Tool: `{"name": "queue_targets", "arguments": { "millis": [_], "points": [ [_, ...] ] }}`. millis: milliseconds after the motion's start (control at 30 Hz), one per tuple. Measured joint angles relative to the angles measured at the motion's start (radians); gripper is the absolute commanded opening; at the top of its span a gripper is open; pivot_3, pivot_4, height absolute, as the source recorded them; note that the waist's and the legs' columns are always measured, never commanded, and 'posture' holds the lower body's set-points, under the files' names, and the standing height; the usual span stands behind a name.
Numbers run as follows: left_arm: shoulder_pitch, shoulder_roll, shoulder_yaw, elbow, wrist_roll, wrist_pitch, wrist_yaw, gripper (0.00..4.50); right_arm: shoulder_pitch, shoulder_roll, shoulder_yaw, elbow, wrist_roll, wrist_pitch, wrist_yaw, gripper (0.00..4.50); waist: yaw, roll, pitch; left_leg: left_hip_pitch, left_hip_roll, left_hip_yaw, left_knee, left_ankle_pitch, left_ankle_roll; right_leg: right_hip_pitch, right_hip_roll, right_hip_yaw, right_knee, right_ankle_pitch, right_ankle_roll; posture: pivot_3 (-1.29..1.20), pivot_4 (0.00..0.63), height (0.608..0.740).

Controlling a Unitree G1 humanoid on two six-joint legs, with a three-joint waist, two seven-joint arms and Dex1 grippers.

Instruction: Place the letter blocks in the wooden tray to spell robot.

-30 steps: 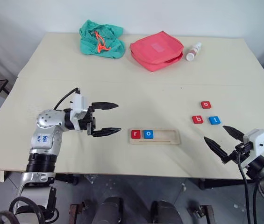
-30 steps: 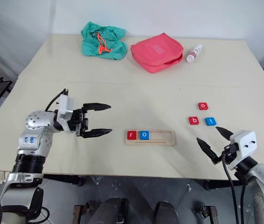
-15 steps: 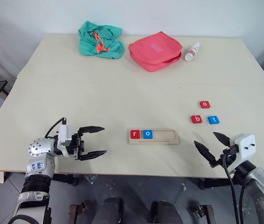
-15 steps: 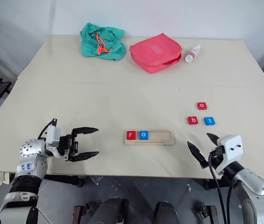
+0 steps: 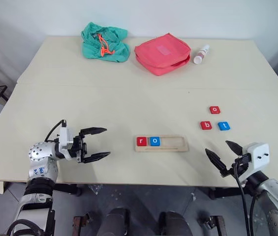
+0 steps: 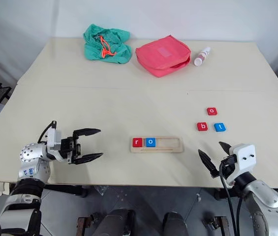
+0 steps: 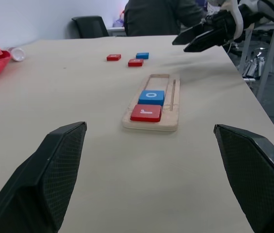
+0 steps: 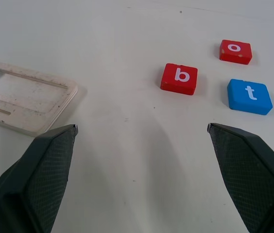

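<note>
Wooden tray (image 5: 162, 143) near table's front edge holds red r (image 5: 141, 141) and blue o (image 5: 155, 141) at its left end; rest of groove empty. Right of tray, well apart: red b (image 8: 179, 78), blue t (image 8: 249, 96), red o (image 8: 235, 51). Right gripper (image 5: 225, 156) jaws wide apart, empty, near b. Left gripper (image 5: 96, 144) spread apart, empty, left of tray. Best next: take b squarely by opposite edges, set touching blue o.

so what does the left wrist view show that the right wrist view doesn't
Left wrist view alone: the red r block and the whole blue o block seated in the wooden tray, the right gripper open, a person's dark torso behind the table.

Right wrist view alone: the white letters readable on the loose red b block, blue t block and red o block.

Both: the tray and those three loose blocks on the table.
</note>
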Motion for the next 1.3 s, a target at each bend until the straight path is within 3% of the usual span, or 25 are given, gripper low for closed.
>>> {"name": "queue_targets", "arguments": {
  "millis": [500,933,1300],
  "points": [
    [-0.007,0.002,-0.023,0.005,-0.021,-0.001,0.0,4.47,-0.02,0.002,0.0,0.034,0.005,0.004,-0.013,4.5,-0.001,0.0,0.0,0.0,0.0,0.0,0.0,0.0,0.0,0.0,0.0,0.0,0.0,0.0,0.0,0.0,0.15,0.74],
    [-0.008,-0.008,-0.042,-0.054,-0.036,0.012,0.0,4.47,-0.389,0.031,0.059,0.225,0.011,0.153,-0.158,4.5,-0.004,0.0,0.0,-0.001,0.0,0.0,-0.001,0.0,0.0,-0.002,0.0,0.0,0.002,0.0,0.0,0.0,0.15,0.74],
    [0.055,-0.008,-0.041,-0.142,-0.041,0.023,0.0,4.47,-0.474,0.035,0.118,0.366,-0.047,0.174,-0.169,4.5,-0.014,0.0,0.0,-0.001,0.0,0.0,-0.001,0.0,0.0,-0.003,0.0,0.0,0.002,0.0,0.0,0.0,0.15,0.74]
  ]
}}
